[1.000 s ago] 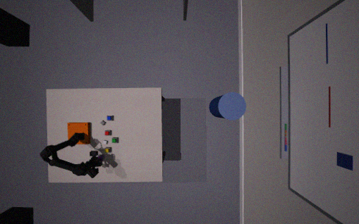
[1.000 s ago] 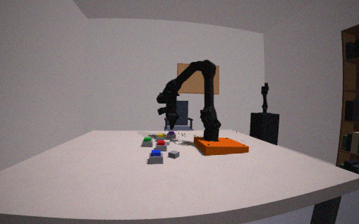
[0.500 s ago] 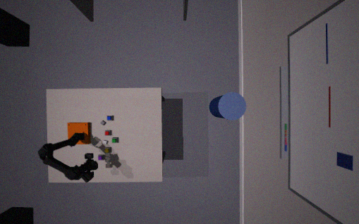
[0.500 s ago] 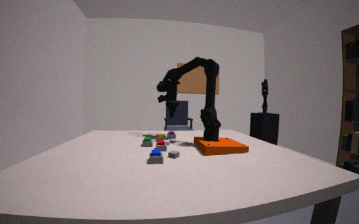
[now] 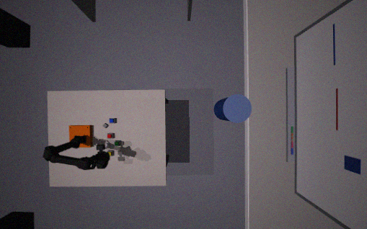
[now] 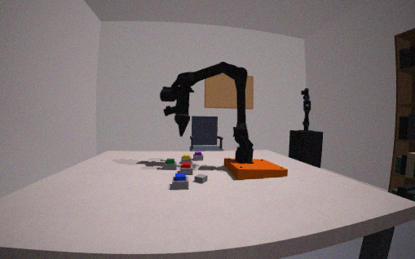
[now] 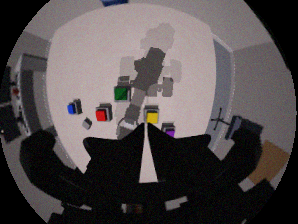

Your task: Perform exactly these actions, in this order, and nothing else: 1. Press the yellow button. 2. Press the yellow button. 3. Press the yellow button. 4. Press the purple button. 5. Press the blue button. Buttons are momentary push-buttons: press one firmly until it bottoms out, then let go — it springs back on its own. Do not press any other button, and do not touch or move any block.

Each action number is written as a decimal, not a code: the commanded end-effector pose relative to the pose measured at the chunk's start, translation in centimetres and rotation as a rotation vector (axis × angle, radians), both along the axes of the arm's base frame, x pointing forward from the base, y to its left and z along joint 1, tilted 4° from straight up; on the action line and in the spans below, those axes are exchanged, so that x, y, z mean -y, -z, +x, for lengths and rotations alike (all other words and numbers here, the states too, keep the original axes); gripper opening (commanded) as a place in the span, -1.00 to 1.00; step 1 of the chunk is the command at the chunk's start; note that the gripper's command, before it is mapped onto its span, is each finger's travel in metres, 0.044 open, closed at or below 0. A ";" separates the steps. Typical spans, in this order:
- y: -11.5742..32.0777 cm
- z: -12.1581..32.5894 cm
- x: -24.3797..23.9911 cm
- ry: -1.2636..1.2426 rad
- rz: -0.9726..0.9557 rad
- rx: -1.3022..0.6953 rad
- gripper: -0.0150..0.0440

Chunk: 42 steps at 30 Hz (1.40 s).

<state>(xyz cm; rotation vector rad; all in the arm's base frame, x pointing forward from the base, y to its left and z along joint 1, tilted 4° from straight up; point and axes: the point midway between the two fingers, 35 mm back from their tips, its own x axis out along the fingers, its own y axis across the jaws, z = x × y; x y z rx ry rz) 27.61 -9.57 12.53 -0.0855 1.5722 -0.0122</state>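
Black end effector, fingers pressed together on nothing, hangs above unlabelled yellow button.

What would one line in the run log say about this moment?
arm: raised | gripper: shut, empty, above yellow button | touching: nothing | gray block: beside blue button

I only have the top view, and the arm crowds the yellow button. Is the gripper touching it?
Observer: No. In the exterior view the gripper hangs well above the yellow button, pointing down.
Operator: Is it lined up with yellow?
Observer: The wrist view shows the gripper's tip aimed at yellow, with the purple button just to the right of it.
Operator: Fingers open?
Observer: Shut, with nothing between them.
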 end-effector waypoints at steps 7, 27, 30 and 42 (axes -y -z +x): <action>0.6 3.0 -15.1 0.007 0.041 -0.005 -0.42; 3.5 -0.6 -27.7 0.016 0.050 -0.039 -0.42; 7.1 -0.8 -27.5 0.016 0.050 -0.039 -0.42; 8.3 -0.9 -27.5 0.016 0.050 -0.039 -0.42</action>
